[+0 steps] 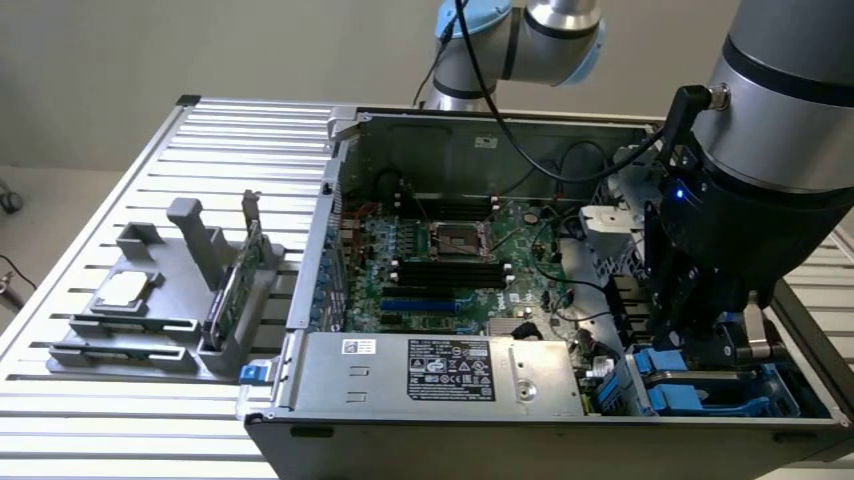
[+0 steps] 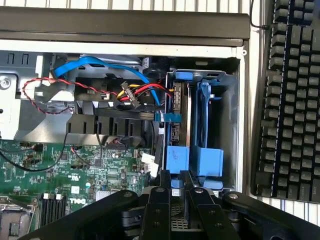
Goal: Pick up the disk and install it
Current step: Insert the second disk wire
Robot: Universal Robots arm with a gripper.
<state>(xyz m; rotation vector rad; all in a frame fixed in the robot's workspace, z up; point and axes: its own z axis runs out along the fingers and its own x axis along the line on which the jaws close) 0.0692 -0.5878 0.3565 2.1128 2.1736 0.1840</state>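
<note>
The disk point(image 2: 178, 158) stands on edge in the drive cage at a corner of the open computer case. Its bright blue carrier faces my gripper point(image 2: 176, 176), and its dark edge runs away down the slot. My gripper hangs right over that blue end, nearly at its level. In the exterior view my gripper point(image 1: 714, 350) reaches down into the cage at the case's near right corner. There the disk's blue carrier point(image 1: 663, 362) shows just beside it.
A second blue carrier point(image 2: 207, 161) sits in the neighbouring slot. Red, yellow and blue cables point(image 2: 125, 92) crowd the space beside the cage. A keyboard point(image 2: 290, 100) lies outside the case wall. A grey holder point(image 1: 147, 310) with a silver chip point(image 1: 123, 290) and a green card point(image 1: 222, 290) stands at the exterior view's left.
</note>
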